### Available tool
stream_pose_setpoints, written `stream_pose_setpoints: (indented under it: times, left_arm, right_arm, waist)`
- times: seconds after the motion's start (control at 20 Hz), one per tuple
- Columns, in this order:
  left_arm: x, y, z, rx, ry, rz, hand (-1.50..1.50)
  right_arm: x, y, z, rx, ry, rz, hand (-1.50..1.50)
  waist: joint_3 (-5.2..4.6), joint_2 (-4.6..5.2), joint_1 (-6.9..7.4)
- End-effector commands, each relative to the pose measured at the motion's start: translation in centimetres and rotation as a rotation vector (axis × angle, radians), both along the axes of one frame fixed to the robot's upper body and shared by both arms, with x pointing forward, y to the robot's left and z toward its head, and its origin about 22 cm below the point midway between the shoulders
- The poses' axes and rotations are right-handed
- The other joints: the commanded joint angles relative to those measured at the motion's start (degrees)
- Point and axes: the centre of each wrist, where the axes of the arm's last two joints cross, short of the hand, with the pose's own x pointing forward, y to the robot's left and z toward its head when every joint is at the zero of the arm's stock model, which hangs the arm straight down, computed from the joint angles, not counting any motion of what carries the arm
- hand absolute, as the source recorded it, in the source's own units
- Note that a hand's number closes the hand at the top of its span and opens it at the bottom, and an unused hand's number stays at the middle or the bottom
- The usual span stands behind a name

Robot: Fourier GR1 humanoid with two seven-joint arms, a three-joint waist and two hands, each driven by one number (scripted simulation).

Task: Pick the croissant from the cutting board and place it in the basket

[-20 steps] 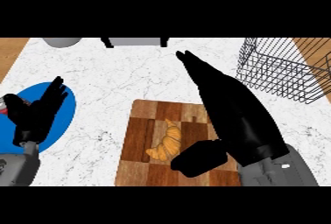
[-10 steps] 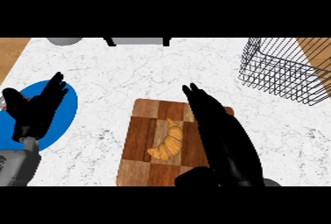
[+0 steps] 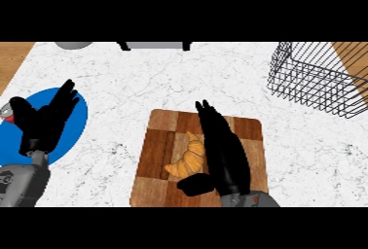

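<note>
The robot's right hand [image 3: 227,163] lies stretched over the wooden cutting board [image 3: 154,163] at lower centre of the frame, its fingers [image 3: 211,121] straight and close together, pointing toward the top of the frame and holding nothing. The croissant [image 3: 187,158] rests on the board just left of that hand, its curved golden body running along the fingers' left edge; whether the two touch cannot be told from this angle. The thumb juts left at the croissant's lower end, near the bottom of the board.

At the left edge of the frame, the left hand [image 3: 43,124] rests with fingers up and relaxed, holding nothing, above a blue plate [image 3: 76,108] on the white marbled surface [image 3: 144,82].

The black wire basket [image 3: 316,82] stands in the upper right of the frame, well apart from the board and the croissant, with nothing visible inside it. A grey rounded object [image 3: 75,44] and a dark-legged grey object [image 3: 155,44] sit along the top edge, both cut off by the frame.
</note>
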Motion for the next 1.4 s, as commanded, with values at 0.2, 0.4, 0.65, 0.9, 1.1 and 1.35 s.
stream_pose_setpoints:
  times: [0.2, 0.4, 0.65, 0.9, 1.1, 1.35]
  left_arm:
    - [-1.3, 1.3, 0.0, 0.013, -0.011, -0.007, 0.00]
    - [0.3, 1.0, 0.6, -0.008, 0.008, -0.012, 0.00]
    - [-0.8, -0.5, -0.5, 0.007, 0.016, -0.008, 0.00]
    - [0.1, 1.6, -0.7, -0.001, -0.003, 0.008, 0.00]
    - [-1.7, 0.4, -0.2, -0.015, -0.003, 0.003, 0.00]
    - [0.1, 0.1, -0.1, -0.002, -0.007, -0.008, 0.00]
  right_arm:
    - [2.6, 1.8, -2.8, -0.069, 0.117, -0.011, -1.50]
    - [2.8, 0.3, -4.8, -0.100, 0.158, 0.014, -1.50]
    - [2.4, 0.4, -4.9, -0.087, 0.138, 0.017, -1.50]
    - [0.9, -1.9, -5.3, -0.074, 0.150, 0.048, -1.50]
    - [0.3, 0.0, -5.7, -0.038, 0.148, 0.092, -1.50]
    - [2.1, 0.2, -6.4, -0.044, 0.140, 0.091, -1.50]
  waist:
    - [-0.01, -0.03, 0.29]
    - [-0.01, -0.02, -0.07]
    - [-0.01, -0.06, -0.06]
    - [-0.02, -0.05, -0.33]
    - [-0.01, -0.10, 0.01]
    - [-0.01, -0.02, -0.06]
